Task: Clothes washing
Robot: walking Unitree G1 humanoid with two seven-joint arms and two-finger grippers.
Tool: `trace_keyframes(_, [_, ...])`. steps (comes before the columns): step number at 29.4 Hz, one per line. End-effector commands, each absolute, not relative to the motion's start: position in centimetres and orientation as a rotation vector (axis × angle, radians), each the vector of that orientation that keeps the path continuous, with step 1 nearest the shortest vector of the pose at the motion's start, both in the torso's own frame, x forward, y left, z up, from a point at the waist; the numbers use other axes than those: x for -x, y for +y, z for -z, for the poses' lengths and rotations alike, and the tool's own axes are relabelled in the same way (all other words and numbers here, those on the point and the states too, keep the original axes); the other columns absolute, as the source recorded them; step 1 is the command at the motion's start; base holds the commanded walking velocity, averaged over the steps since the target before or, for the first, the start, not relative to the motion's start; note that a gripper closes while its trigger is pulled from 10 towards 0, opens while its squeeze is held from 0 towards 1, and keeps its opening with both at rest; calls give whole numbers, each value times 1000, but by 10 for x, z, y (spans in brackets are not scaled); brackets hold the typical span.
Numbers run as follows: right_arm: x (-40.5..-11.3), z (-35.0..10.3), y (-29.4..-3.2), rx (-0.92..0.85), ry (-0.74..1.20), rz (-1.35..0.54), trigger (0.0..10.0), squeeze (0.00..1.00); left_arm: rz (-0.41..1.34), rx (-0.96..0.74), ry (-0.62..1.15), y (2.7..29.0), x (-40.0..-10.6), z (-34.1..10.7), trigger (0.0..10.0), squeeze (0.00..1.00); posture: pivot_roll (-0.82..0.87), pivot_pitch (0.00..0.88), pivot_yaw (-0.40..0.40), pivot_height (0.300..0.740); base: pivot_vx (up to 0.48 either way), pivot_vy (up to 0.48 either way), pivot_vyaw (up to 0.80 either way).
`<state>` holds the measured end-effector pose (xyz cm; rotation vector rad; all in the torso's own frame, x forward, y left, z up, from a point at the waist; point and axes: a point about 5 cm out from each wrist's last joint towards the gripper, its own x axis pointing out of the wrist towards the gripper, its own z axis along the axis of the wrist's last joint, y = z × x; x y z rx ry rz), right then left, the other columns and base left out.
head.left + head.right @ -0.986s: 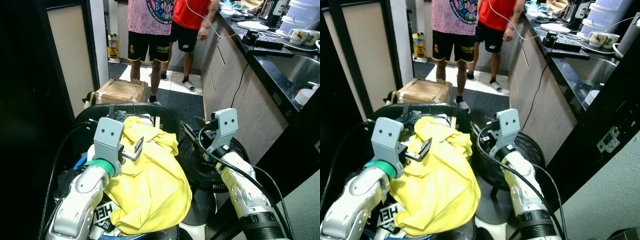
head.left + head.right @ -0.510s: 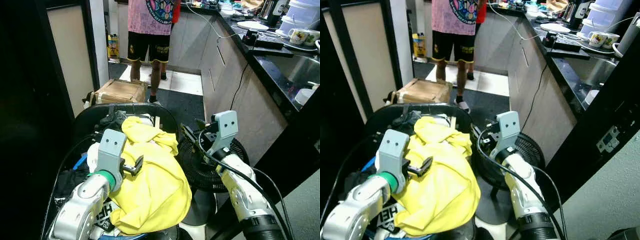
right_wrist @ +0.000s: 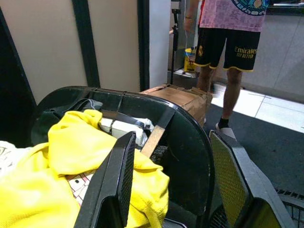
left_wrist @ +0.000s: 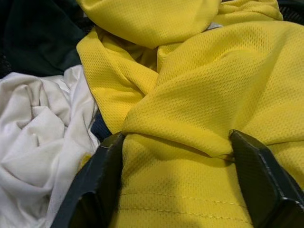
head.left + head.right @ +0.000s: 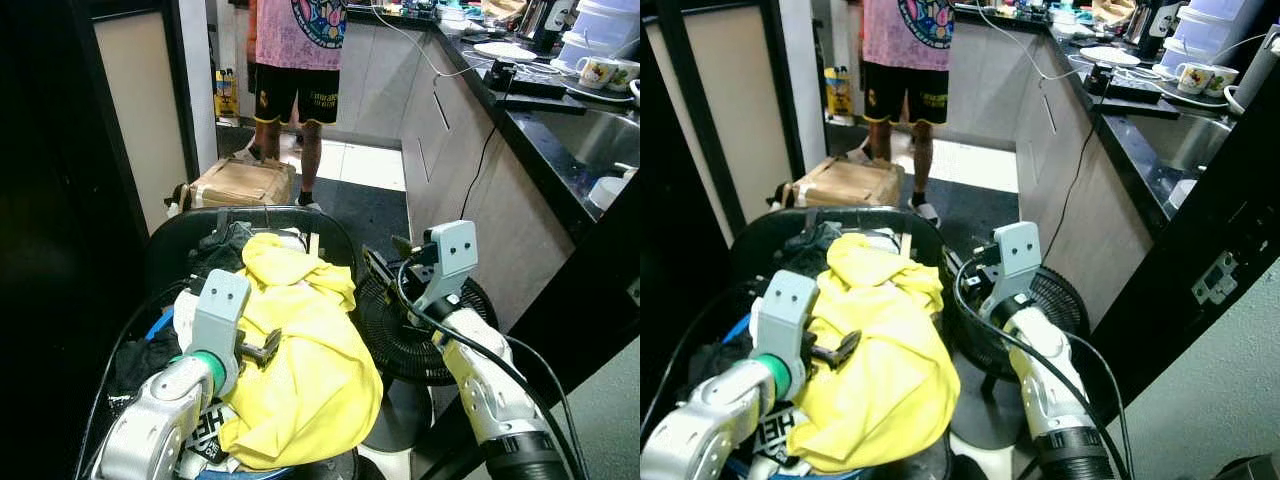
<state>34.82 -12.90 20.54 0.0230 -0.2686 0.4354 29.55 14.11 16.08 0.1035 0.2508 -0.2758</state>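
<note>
- Dark stone makes up the kitchen surface point(image 5: 560, 125) running along my right side, with cups point(image 5: 600, 70) and a plate point(image 5: 1110, 55) set on top of it; a person point(image 5: 300, 60) in a pink shirt and black shorts stands on the floor ahead.
- Black and round, the laundry basket point(image 5: 330, 235) sits right in front of me, heaped with clothes; a brown cardboard box point(image 5: 240, 182) lies on the floor just behind it.
- Next to the basket on my right, a black fan point(image 5: 395, 345) stands on the floor, under my right arm.
- Yellow mesh, the shirt point(image 5: 310, 360) lies on top of the pile and spills over the basket's right edge; white cloth point(image 4: 38, 128) and dark cloth point(image 4: 38, 38) lie beside it in the basket.
- My left tool point(image 5: 258, 350) is down on the yellow shirt, its two black fingers point(image 4: 95, 185) spread apart with a fold of the fabric bulging between them; they press into the cloth on each side but are not clamped on it.
- My right tool point(image 5: 385, 272) hovers at the basket's right rim, above the fan, its fingers point(image 3: 114, 185) apart and holding nothing.
</note>
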Motion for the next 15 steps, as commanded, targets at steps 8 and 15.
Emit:
trace_keyframes(8, [-346,-201,-129,-10,-256,-433,10000,0,291,-114,286,140,-294,-153,0,0,-34,52,-28,740,0,0,0])
trace_keyframes(15, [-347,-200,-126,-33,-262,-414,10000,0,285,-141,220,143,-297,-162,0,0,4,58,0,740,0,0,0])
